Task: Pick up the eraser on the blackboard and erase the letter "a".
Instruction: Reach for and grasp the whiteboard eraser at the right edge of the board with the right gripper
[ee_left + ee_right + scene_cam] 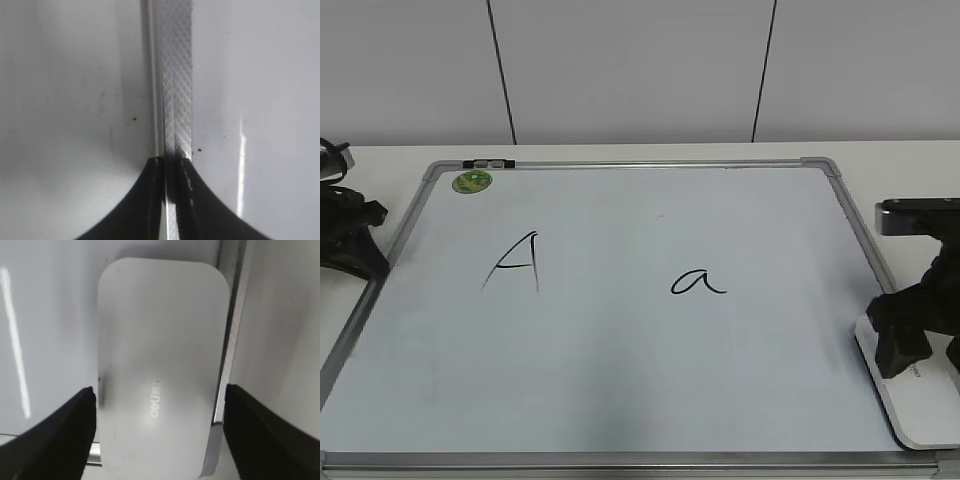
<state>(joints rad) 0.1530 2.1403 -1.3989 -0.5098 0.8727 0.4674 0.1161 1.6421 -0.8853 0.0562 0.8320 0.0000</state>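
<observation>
**Right gripper straddling the eraser at the blackboard's near right corner**

Nearest, at the near right corner of the white table (620,152), the eraser (910,405) lies flat on the blackboard (620,360), against its right frame; its far end is hidden by the right gripper (920,345), and its near end is cut off in the right wrist view. There the fingers (65,435) stand spread, one on each long side of the eraser, with a narrow gap on both sides, not touching it. The grey lettering on top is blurred.

The middle of the board is bare writing surface. The letter "a" (697,282) sits right of centre, well apart from the eraser; the capital "A" (515,262) stands to its left.

At the left edge, the left gripper (355,245) rests over the metal frame (176,80), partly cut off; its fingers (145,200) are pressed together. The green sticker (472,181) marks the far left corner.
</observation>
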